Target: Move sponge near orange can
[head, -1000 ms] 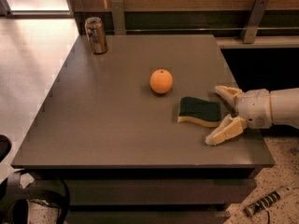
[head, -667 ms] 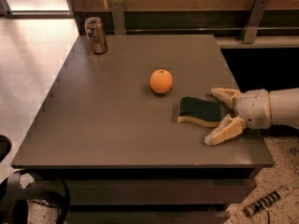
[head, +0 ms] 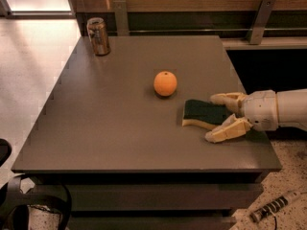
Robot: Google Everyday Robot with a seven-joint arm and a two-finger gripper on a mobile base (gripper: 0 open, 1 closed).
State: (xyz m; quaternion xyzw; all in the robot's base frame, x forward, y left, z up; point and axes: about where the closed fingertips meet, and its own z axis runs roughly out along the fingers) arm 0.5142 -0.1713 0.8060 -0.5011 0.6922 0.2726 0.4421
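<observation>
The sponge (head: pixel 204 113), dark green on top with a yellow foam layer below, lies flat on the grey table (head: pixel 115 114) at the right side. My gripper (head: pixel 217 117) reaches in from the right with its fingers partly open, one on each side of the sponge's right end. The orange can (head: pixel 98 36), coppery with a silver rim, stands upright at the table's far left corner, far from the sponge.
A round orange fruit (head: pixel 165 83) sits on the table just up and left of the sponge. A wooden wall with metal brackets (head: pixel 258 19) runs behind the table. Floor lies to the left and a cable at bottom right.
The gripper has partly closed, so its fingers are closer together. The sponge, fruit and can have not moved.
</observation>
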